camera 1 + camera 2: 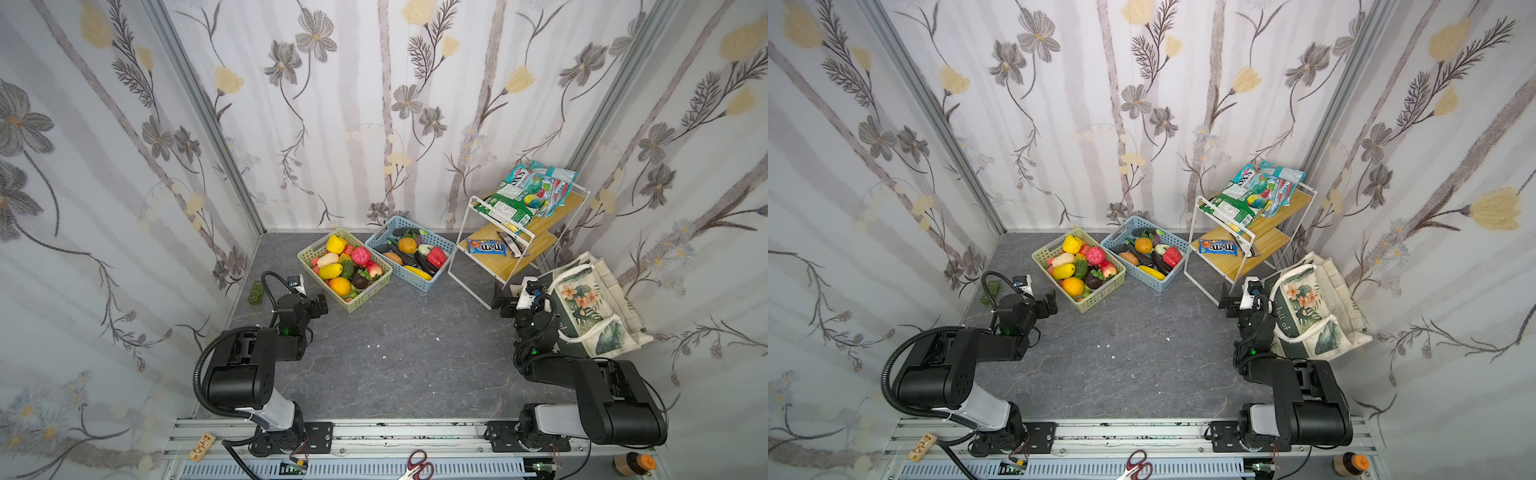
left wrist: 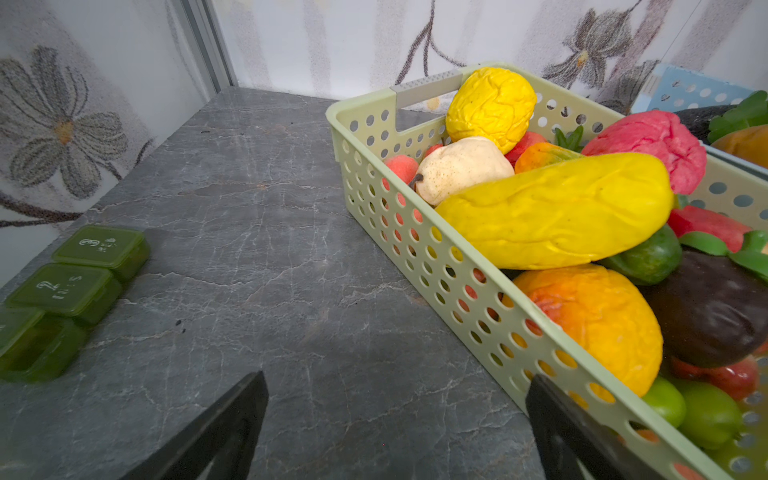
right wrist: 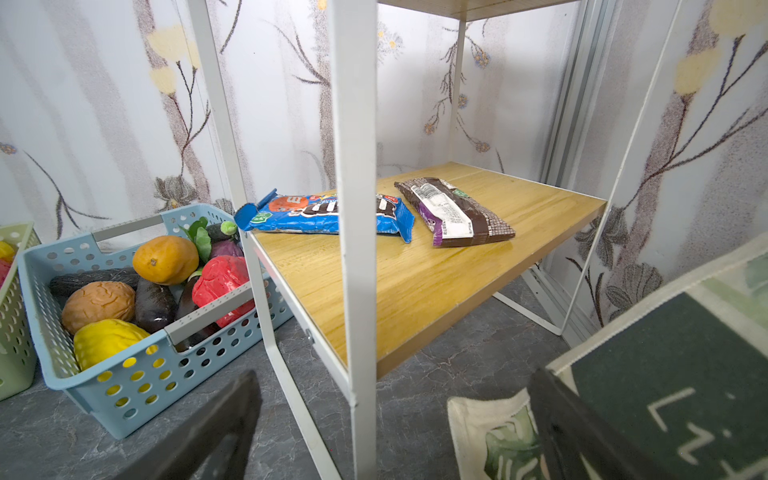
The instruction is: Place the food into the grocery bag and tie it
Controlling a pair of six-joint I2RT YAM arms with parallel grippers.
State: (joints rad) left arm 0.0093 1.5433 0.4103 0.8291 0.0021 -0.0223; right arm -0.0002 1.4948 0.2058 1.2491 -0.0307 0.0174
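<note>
The food lies in two baskets and on a rack. A yellow mango point(image 1: 331, 271) point(image 2: 557, 212) tops the pile of toy fruit in the green basket point(image 1: 322, 284) point(image 2: 415, 257). More toy produce fills the blue basket point(image 1: 415, 278) point(image 3: 137, 382). A dark snack bar point(image 1: 511, 243) point(image 3: 455, 212) rests on the rack's lower shelf. The grocery bag point(image 1: 594, 307) point(image 1: 1316, 307) point(image 3: 673, 374) stands at the right wall. My left gripper point(image 1: 322, 305) point(image 2: 395, 382) hovers open beside the green basket, empty. My right gripper point(image 1: 500, 301) point(image 3: 395, 380) is open and empty between rack and bag.
A white wire rack point(image 1: 494, 266) point(image 3: 415, 282) stands at the back right, with a blue candy pack point(image 1: 486, 246) beside the bar and snack packets point(image 1: 528, 193) on top. Green pill boxes point(image 1: 256, 293) point(image 2: 70, 286) sit by the left wall. Scissors point(image 1: 417, 463) lie on the front rail.
</note>
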